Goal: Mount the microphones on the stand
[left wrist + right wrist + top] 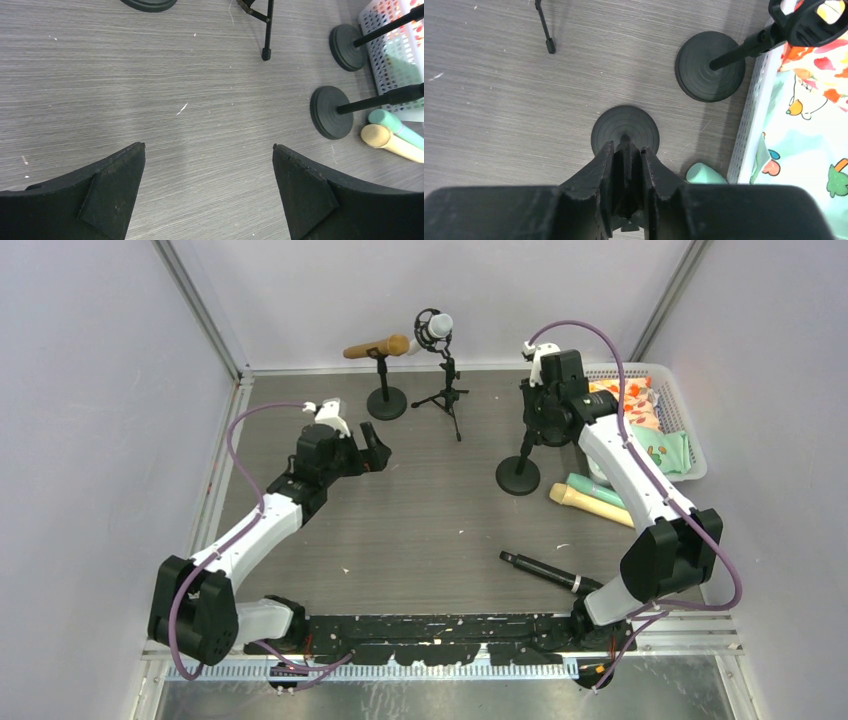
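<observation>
Jaws of my right gripper (626, 147) are clamped together on the upright of the round-base stand (624, 120), toward two o'clock on the table (420, 510). My left gripper (209, 146) hangs spread wide, touching nothing. The black microphone (545, 571) lies at five o'clock, and the teal microphone (595, 485) and cream microphone (590, 505) lie at three.

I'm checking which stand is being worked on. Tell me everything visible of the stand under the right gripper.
The stand is matte black: a round, flat base with concentric ridges and a thin pole rising from its middle. It stands on the grey wood-grain table, near the white basket. The right gripper is shut on its upper end, hiding any clip there. No microphone shows on it; the teal microphone nearby lies apart.
</observation>
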Available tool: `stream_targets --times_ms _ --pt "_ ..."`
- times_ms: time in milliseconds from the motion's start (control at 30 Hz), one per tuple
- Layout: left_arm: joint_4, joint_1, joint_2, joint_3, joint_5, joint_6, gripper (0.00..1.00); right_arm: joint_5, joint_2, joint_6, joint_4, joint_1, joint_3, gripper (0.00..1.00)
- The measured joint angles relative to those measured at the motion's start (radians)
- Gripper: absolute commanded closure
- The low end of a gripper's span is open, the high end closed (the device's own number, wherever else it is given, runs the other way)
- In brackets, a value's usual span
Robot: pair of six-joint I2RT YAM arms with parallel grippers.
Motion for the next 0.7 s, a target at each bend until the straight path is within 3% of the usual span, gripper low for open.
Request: stream_targets --times_ms 200,367,533,700 --pt "-0.015 -0.06 0.0 0.012 -0.063 0.066 0.01 0.094 0.006 0.193 -0.035 0.048 0.02 0.99" --pt "0.007 -0.16 0.0 0.016 -0.082 0.132 0.0 0.176 0.094 0.367 -0.168 0.141 0.157 0.99" --pt "0.153 -0.254 -0.035 -0.06 -0.081 0.233 0.0 0.212 0.208 0.573 -0.303 0.219 0.325 0.99" --pt "0.314 -0.375 -0.062 -0.174 -0.098 0.339 0.0 0.258 0.211 0.713 -0.322 0.286 0.322 0.99"
